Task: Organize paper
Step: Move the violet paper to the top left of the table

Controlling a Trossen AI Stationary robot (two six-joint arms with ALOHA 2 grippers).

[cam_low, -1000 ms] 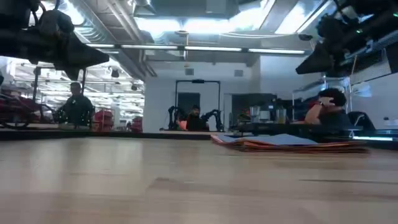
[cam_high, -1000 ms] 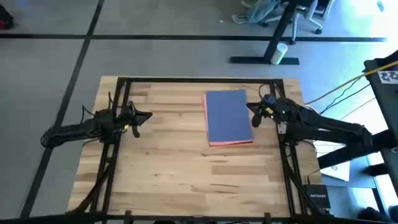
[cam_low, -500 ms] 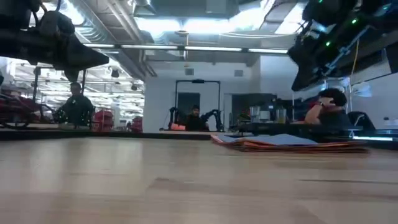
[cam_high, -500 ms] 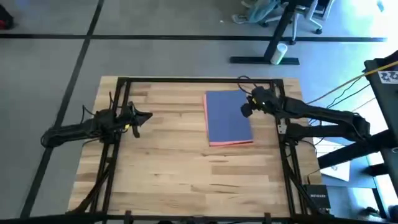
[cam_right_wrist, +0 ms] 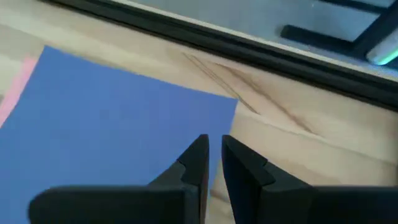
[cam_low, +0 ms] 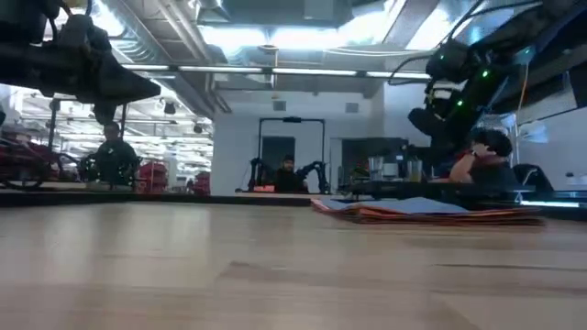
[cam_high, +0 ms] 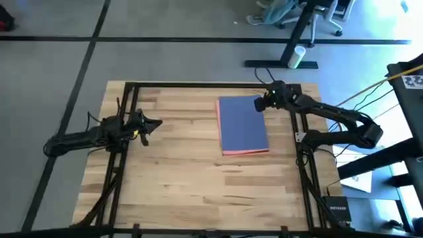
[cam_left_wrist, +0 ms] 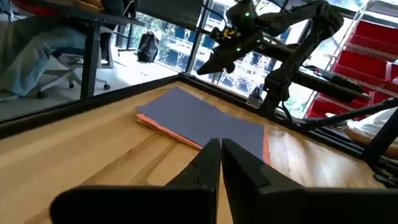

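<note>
The right hand (cam_high: 260, 104), fingers nearly together and empty, hovers over the paper (cam_high: 242, 123) stack's far corner, likely to lift the top sheet; the left hand (cam_high: 153, 123), narrow too, waits aside.

Item: the paper (cam_high: 242, 124), a stack of thin rectangular sheets.
Colour: blue sheet on top; pink and orange edges show beneath it.
Pose: lying flat, long side running from 12 to 6 o'clock, lower sheets slightly offset.
Place: on the table's right half, toward 1 o'clock from its centre.
</note>
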